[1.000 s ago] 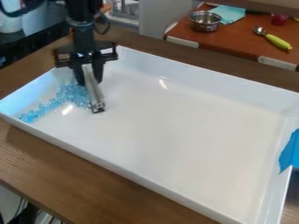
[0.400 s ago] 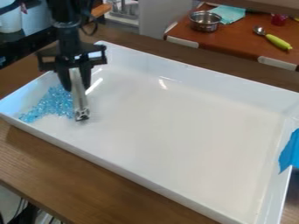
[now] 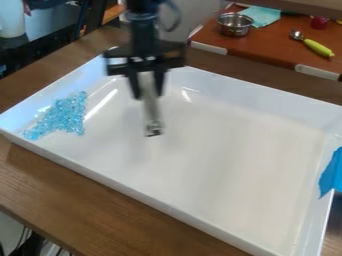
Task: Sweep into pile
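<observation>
The black gripper (image 3: 148, 92) hangs over the left-centre part of the white tray, shut on a pale, silvery bar-shaped tool (image 3: 151, 110) that points down, its dark lower end above or on the tray floor; whether it touches cannot be told. To its left, light-blue clear beads (image 3: 62, 117) lie in one roughly triangular heap along the left end of the tray (image 3: 220, 145). A stretch of bare tray floor separates the tool from the beads.
High white walls ring the tray, which stands on a brown wooden table (image 3: 87, 200). Blue tape (image 3: 332, 172) is stuck on its right wall. Behind, a second table holds a metal pot (image 3: 234, 24), a teal cloth (image 3: 262, 16) and a green-handled spoon (image 3: 314, 45).
The gripper and tool first moved a little left and toward the camera against the beads, bunching them closer, then swung right, away from them. The beads now lie uncovered.
</observation>
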Controlling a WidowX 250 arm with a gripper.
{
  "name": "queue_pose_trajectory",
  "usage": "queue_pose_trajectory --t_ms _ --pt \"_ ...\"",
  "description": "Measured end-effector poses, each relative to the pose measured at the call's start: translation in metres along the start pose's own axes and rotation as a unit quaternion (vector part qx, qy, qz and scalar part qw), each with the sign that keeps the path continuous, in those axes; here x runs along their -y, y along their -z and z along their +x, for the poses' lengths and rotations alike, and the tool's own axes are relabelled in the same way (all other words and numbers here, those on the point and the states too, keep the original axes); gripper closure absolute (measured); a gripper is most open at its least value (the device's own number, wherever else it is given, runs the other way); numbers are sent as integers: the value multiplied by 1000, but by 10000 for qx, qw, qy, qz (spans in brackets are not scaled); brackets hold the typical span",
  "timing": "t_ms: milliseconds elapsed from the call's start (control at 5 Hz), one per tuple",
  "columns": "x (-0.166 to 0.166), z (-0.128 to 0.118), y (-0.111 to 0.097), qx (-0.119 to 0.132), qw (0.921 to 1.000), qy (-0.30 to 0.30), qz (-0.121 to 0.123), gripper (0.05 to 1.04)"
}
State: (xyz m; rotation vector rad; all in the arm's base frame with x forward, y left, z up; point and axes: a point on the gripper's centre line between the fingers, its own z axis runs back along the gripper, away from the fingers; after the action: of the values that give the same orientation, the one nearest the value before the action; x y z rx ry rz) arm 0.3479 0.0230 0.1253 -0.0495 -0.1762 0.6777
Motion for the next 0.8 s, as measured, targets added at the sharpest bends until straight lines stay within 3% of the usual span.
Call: queue_pose_trajectory --t_ms 200,400,600,800 --pt "43 -24 -4 -19 9992 406 -36 721" --pt "80 -56 3 -202 9959 885 43 721" --pt "96 -75 2 -236 9922 1223 2 721" --pt "104 -81 12 -79 9822 1866 -187 676"
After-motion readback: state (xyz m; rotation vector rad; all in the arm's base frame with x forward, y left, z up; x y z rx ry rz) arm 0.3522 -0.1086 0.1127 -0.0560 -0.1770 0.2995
